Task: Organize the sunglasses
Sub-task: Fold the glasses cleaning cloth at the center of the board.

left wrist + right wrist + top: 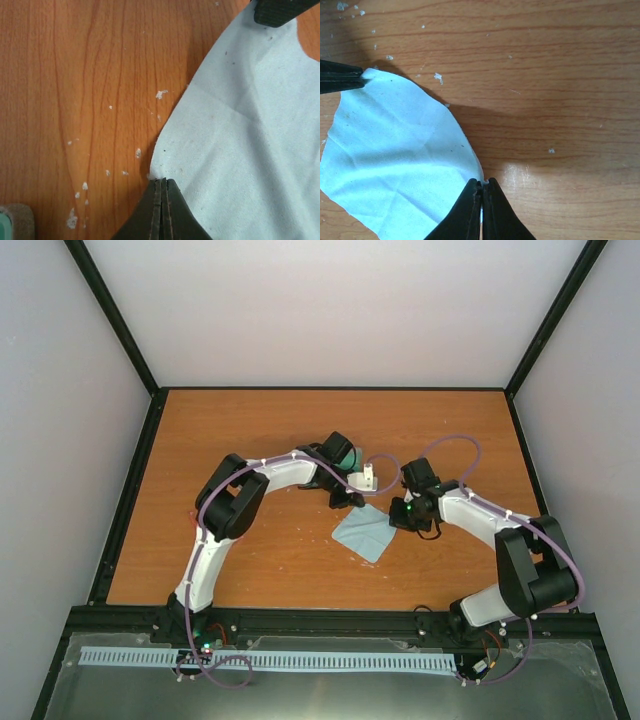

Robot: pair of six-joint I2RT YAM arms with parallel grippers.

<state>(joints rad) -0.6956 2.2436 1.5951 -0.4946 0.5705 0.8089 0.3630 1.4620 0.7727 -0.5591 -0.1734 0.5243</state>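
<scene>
Wood-grain table (250,560), light blue cloth (365,533) near its middle, small white specks (161,94) scattered on the wood, grey case (17,216) corner near the cloth.

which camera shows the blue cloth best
Right wrist: the blue cloth lies close up at lower left, with both pinched corners visible. Left wrist shows it larger but cropped by the frame edges. Top external shows nearly all of it, but small.
</scene>
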